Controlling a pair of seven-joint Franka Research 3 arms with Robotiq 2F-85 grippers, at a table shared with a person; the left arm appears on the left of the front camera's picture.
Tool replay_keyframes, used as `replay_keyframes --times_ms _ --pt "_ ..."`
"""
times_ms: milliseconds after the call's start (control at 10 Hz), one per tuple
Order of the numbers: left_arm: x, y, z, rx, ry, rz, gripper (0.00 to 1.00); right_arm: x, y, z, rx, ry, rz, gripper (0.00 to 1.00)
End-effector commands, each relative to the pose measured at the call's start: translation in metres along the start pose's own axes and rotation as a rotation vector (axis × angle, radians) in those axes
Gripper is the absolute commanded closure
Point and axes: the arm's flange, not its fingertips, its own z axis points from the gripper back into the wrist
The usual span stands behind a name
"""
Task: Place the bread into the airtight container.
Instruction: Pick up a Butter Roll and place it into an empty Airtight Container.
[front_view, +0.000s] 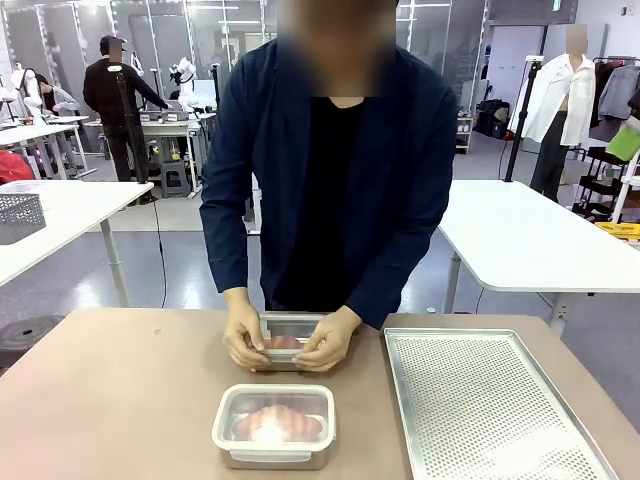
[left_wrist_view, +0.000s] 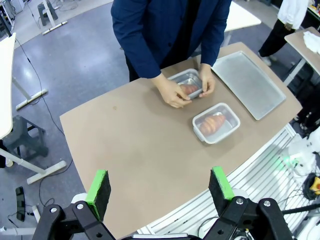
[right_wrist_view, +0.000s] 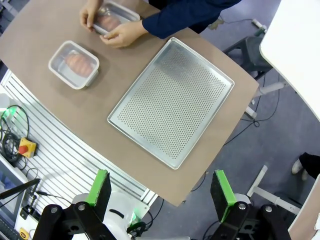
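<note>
Above the bench (front_view: 120, 400) your left tool (left_wrist_view: 159, 192) and right tool (right_wrist_view: 160, 192) hang high, both spread wide and gripping nothing. Count two airtight containers: the near container (front_view: 274, 426) is lidded with bread (front_view: 278, 424) inside; the far container (front_view: 291, 338) sits between the person's two hands (front_view: 245, 338), also holding bread. One perforated tray (front_view: 490, 410) lies alongside.

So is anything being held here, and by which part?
Both grippers, left and right, are open and hold nothing. The person's hands clasp the far container by its two short ends.
</note>
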Motion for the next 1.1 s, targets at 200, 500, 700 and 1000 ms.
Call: replay_keyframes --times_ms 200,500,700,1000 --pt "0.0011 -0.0009 0.0011 -0.006 -0.003 -0.007 0.0 -0.0016 -0.001 0.0005 -0.005 0.001 -0.006 0.0" --pt "0.0011 -0.0009 0.0011 -0.006 -0.003 -0.007 0.0 -0.0016 -0.001 0.0005 -0.005 0.001 -0.006 0.0" --pt "0.0011 -0.0009 0.0011 -0.006 -0.003 -0.007 0.0 -0.0016 -0.001 0.0005 -0.005 0.001 -0.006 0.0" --pt "0.0011 -0.0009 0.0011 -0.006 -0.003 -0.007 0.0 -0.0016 -0.001 0.0005 -0.005 0.001 -0.006 0.0"
